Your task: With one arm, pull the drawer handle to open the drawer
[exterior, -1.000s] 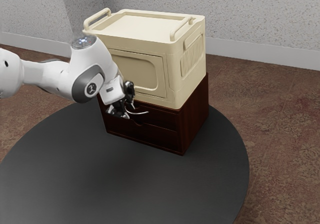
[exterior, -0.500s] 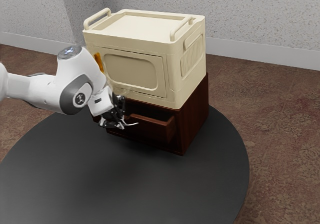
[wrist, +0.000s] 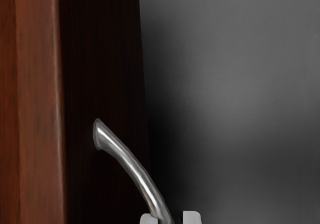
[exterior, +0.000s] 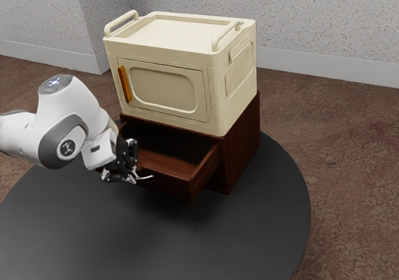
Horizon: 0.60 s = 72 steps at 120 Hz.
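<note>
My gripper (exterior: 130, 172) is at the front of the dark red-brown upper drawer (exterior: 163, 182), shut on its curved silver handle (exterior: 145, 178). The drawer stands well out of the wooden cabinet (exterior: 240, 146), its inside showing. In the wrist view, the handle (wrist: 129, 164) curves from the dark drawer front (wrist: 105, 54) down between the pale fingertips of the gripper (wrist: 170, 218). The handle's far part is hidden.
A cream box (exterior: 168, 52) with an orange handle (exterior: 125, 85) on its door sits on top of the cabinet. Both stand on a round dark table (exterior: 124, 236), whose curved edge runs past the cabinet.
The drawer has gone from closed to widely pulled out. My gripper has moved with its handle, away from the cabinet toward the exterior view's lower left, uncovering the orange handle.
</note>
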Available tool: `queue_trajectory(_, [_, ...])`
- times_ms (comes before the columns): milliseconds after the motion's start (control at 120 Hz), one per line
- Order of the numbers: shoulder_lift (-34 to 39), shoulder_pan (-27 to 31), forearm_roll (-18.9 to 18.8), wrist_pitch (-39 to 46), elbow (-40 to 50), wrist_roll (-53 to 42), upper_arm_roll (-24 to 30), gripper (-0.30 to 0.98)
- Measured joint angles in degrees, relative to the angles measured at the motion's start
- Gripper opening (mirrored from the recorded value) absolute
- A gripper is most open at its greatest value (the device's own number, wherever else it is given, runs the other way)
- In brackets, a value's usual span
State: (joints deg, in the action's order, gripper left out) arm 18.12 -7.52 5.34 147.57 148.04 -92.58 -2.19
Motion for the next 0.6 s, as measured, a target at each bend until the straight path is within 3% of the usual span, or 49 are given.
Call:
queue_trajectory(283, [3.97, -0.21, 0.13, 0.14, 3.82, -0.55, 0.0, -0.1])
queue_trajectory(600, [5.66, -0.46, -0.01, -1.64, 4.38, -0.73, 0.0, 0.17])
